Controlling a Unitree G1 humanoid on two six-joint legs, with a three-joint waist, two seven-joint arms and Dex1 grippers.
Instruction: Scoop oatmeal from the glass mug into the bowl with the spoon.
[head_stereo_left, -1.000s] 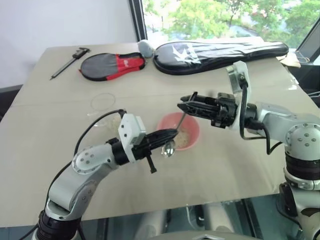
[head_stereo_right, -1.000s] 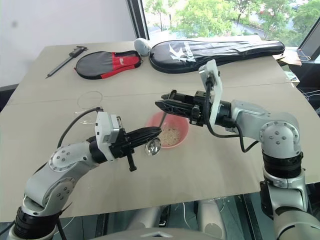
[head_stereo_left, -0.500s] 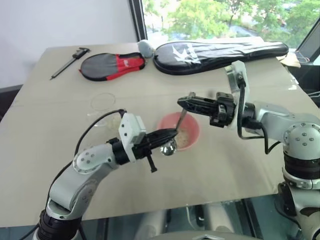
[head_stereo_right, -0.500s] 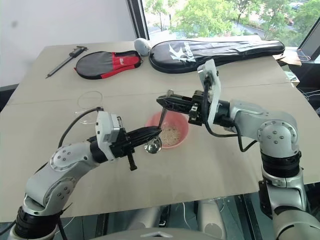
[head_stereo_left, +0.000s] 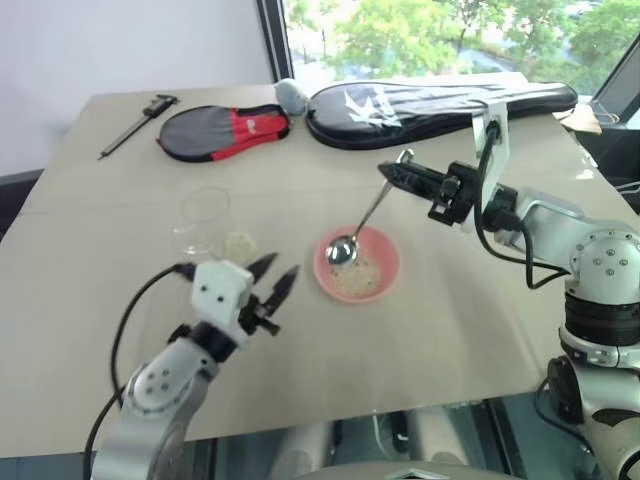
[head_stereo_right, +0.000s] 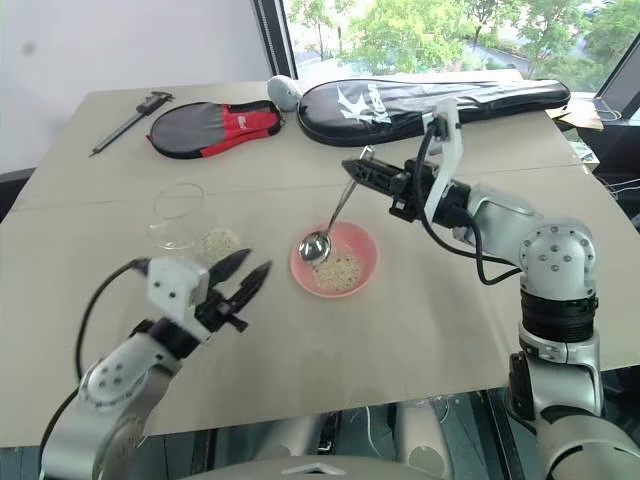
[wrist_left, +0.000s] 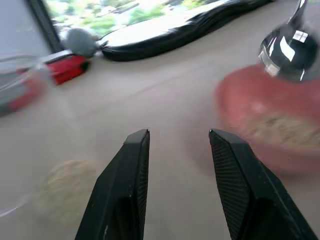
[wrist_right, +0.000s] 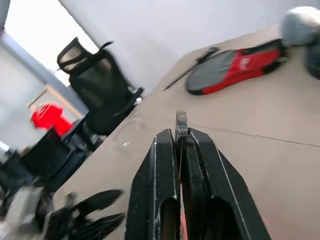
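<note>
The pink bowl (head_stereo_left: 394, 262) sits mid-table with oatmeal (head_stereo_left: 358, 281) in it. The silver spoon (head_stereo_left: 368, 215) hangs slanted over it, its scoop end low above the bowl's left part. My right gripper (head_stereo_left: 400, 172) is shut on the tip of the spoon's handle, as the right wrist view shows (wrist_right: 181, 131). My left gripper (head_stereo_left: 275, 275) stands open and empty to the left of the bowl, apart from it; its fingers (wrist_left: 127, 185) frame bare table. The glass mug (head_stereo_left: 203, 220) stands further left, with a small heap of oatmeal (head_stereo_left: 238, 243) at its bottom.
At the back of the table lie a long black racket cover (head_stereo_left: 440, 100), a red and black cover (head_stereo_left: 225, 130), a grey rounded thing (head_stereo_left: 291, 95) and a black caliper (head_stereo_left: 140, 122). The table's front edge runs just below my left arm.
My left gripper let go of the spoon, opened, and drew back left and down from the bowl. My right gripper shut on the handle's tip and moved right, so the spoon now hangs from it.
</note>
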